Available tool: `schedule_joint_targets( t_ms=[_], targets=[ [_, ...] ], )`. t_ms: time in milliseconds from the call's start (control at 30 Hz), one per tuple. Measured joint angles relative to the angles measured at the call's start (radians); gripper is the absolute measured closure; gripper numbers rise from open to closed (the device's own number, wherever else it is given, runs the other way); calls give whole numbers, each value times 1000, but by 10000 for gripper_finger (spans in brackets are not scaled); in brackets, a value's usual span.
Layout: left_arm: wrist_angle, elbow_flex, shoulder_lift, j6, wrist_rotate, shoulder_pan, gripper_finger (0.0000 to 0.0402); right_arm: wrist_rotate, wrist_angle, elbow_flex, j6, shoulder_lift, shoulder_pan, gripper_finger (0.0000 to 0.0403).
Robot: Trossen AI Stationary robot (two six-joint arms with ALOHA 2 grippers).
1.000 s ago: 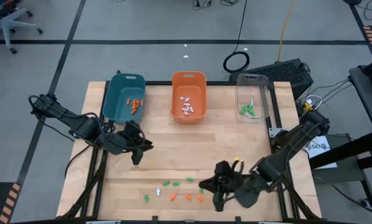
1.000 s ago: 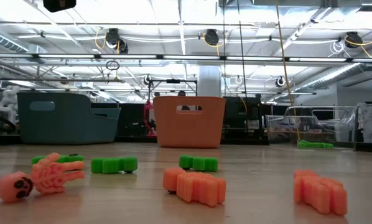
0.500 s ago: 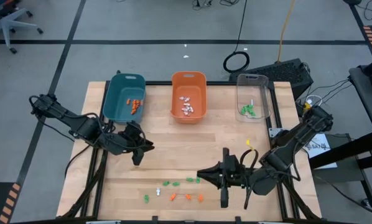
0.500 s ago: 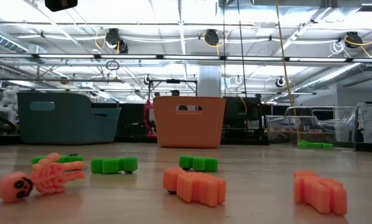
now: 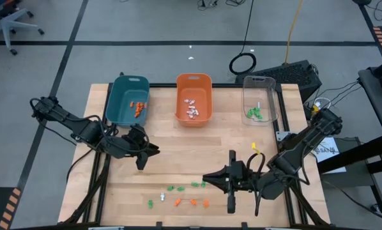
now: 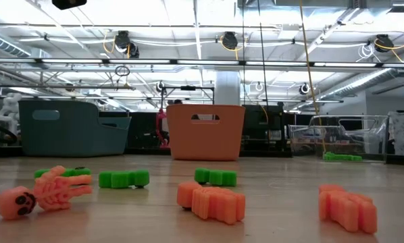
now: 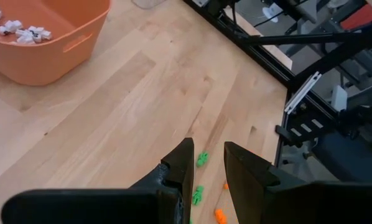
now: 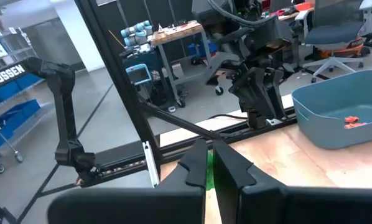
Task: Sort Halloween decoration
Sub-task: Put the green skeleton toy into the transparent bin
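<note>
Several small green, orange and white Halloween decorations (image 5: 178, 197) lie loose on the wooden table near its front edge. The low view shows them close up, among them an orange skeleton (image 6: 43, 192) and a green piece (image 6: 123, 178). My right gripper (image 5: 207, 179) hovers above the table just right of them, shut on a green trinket (image 8: 209, 165). My left gripper (image 5: 154, 150) hangs over the table's left middle, open, with nothing between its fingers (image 7: 185, 163). My right gripper pinches the green trinket between its two fingers; only a narrow green strip (image 8: 209, 160) shows in the slit between them. The fingers lie about level and point toward the table's left. The trinket is lifted clear of the table.
Three bins stand along the far edge: a teal bin (image 5: 117, 102) holding orange pieces, an orange bin (image 5: 180, 102) holding white pieces, and a clear bin (image 5: 260, 82) holding green pieces. Bare wood lies between the bins and the loose pieces.
My right gripper has risen from the table near the loose pieces and has tipped up and rolled, so its fingers now lie level and point toward the table's left; it has stayed shut.
</note>
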Motion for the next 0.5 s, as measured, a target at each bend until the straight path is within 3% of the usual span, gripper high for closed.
schedule_joint_targets(
  t_ms=[500],
  targets=[
    [-1, 0, 0, 45, 2, 0, 314, 0, -2, 0, -24, -1, -17, 403]
  ],
)
